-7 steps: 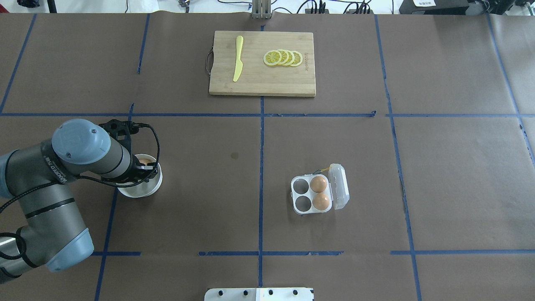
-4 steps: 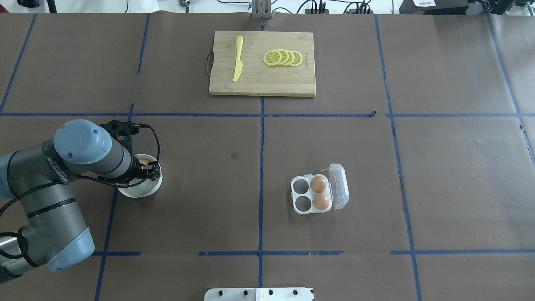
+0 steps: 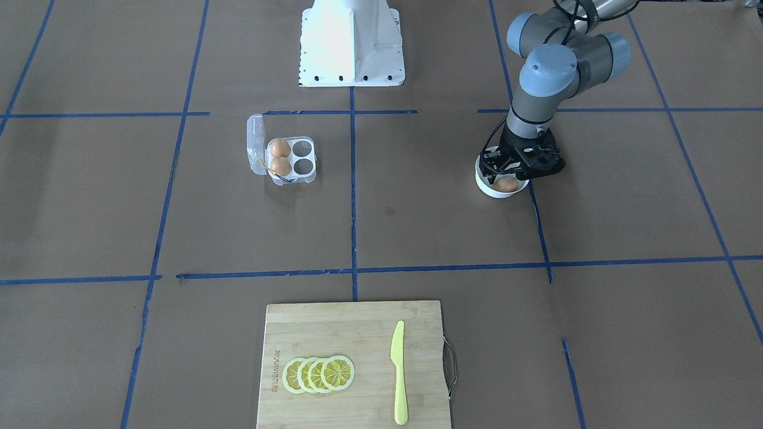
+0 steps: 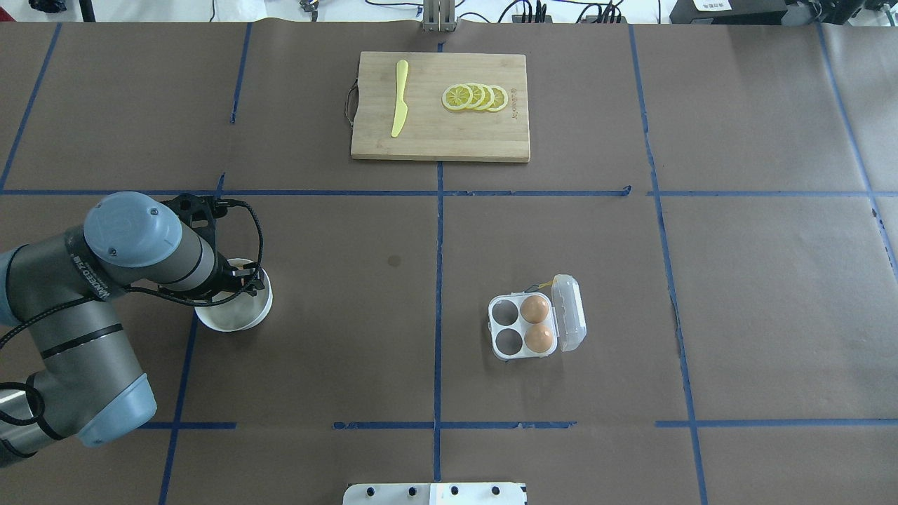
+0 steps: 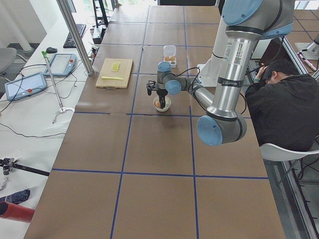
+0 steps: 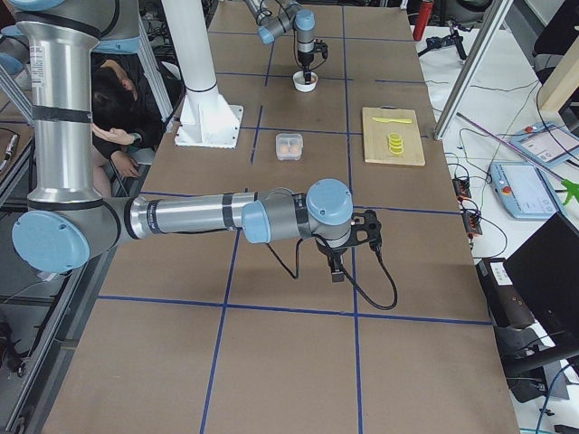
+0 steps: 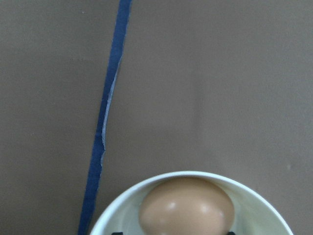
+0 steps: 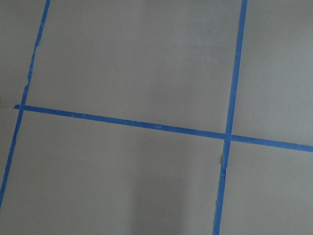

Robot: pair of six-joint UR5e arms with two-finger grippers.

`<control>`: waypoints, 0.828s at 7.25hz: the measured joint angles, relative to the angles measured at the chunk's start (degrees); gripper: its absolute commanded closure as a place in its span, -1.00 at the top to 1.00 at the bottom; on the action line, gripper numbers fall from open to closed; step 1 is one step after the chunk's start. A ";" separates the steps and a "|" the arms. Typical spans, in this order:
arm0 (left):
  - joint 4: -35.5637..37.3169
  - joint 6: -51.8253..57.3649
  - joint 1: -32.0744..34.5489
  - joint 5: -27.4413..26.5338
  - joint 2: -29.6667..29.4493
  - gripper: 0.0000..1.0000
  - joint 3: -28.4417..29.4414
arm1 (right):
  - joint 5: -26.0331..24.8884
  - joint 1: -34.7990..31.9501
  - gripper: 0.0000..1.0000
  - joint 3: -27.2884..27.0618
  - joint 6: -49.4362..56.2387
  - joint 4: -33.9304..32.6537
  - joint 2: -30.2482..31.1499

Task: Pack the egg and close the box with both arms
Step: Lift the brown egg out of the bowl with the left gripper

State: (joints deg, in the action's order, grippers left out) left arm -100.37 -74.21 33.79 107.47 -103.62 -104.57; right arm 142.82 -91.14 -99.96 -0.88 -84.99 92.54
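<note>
Your grey-silver left arm (image 4: 133, 238) is still over the round white bowl (image 4: 238, 317). From overhead, the small orange-brown egg showed at the bowl's far side a second ago and is now hidden beneath the black wrist. The left wrist camera shows the egg (image 7: 185, 208) centred and low in the bowl, with only dark slivers of the left arm's jaws at the bottom edge on either side. They appear to straddle it, and they are apart, not clamped on it. The front camera also puts the egg (image 3: 505, 185) inside the bowl, so treat it as not yet lifted. Nothing has changed at the small clear plastic four-cell egg carton (image 4: 520, 325). It sits well apart from the bowl on the brown paper-covered worktop (image 4: 351, 315), its hinged lid (image 4: 570, 312) is thrown open, two brown eggs (image 4: 535, 308) fill the cells nearest the lid, and two empty cells (image 4: 504, 311) face the bowl. The right arm (image 6: 271, 217) hangs far from the carton, and the state of the right arm's jaws cannot be judged. This looks like the pick about to commit, so packing and lid closing both remain.
</note>
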 measured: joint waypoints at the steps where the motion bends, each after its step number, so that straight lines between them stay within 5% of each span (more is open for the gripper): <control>1: 0.00 0.04 0.35 -0.33 -0.06 0.49 0.07 | 0.00 0.00 1.00 0.05 0.00 0.00 0.01; 6: -0.14 0.11 0.57 -1.70 -2.15 0.45 2.61 | 0.00 0.00 1.00 0.18 0.00 0.00 0.01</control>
State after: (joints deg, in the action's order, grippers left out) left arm -100.51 -74.10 34.36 105.76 -105.77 -101.96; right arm 142.82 -91.14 -99.78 -0.88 -84.99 92.55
